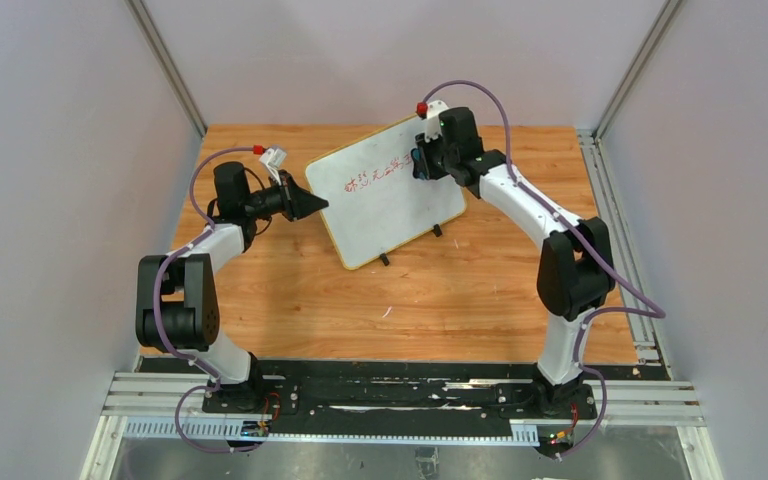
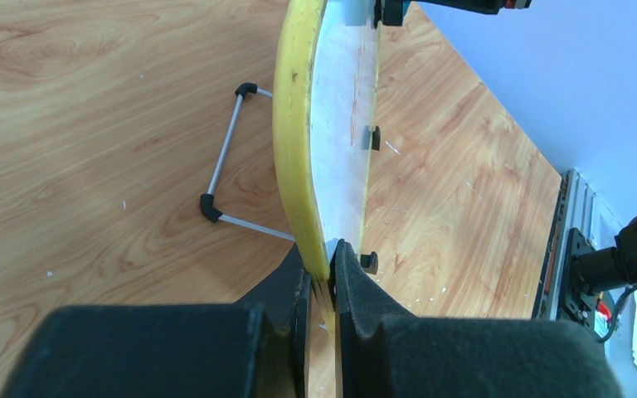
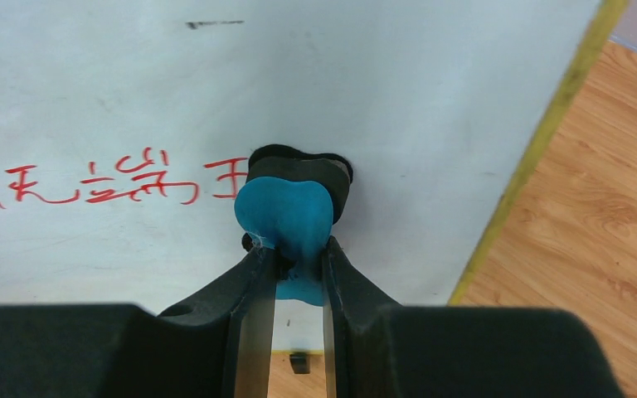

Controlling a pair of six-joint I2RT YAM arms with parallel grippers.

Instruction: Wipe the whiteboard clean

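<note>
The whiteboard (image 1: 385, 195) stands tilted on two black feet near the back middle of the table, with red handwriting (image 1: 375, 175) across its upper part. My left gripper (image 1: 315, 205) is shut on the board's yellow left edge (image 2: 294, 149). My right gripper (image 3: 292, 253) is shut on a blue eraser (image 3: 286, 211) with a black felt pad, pressed flat on the board (image 3: 381, 99) just right of the red writing (image 3: 104, 182). From above, the right gripper (image 1: 420, 160) sits at the board's upper right.
A wire stand (image 2: 220, 178) with black end caps props the board from behind. The wooden table (image 1: 390, 300) is walled by grey panels on three sides. A metal rail (image 1: 615, 220) runs along the right edge.
</note>
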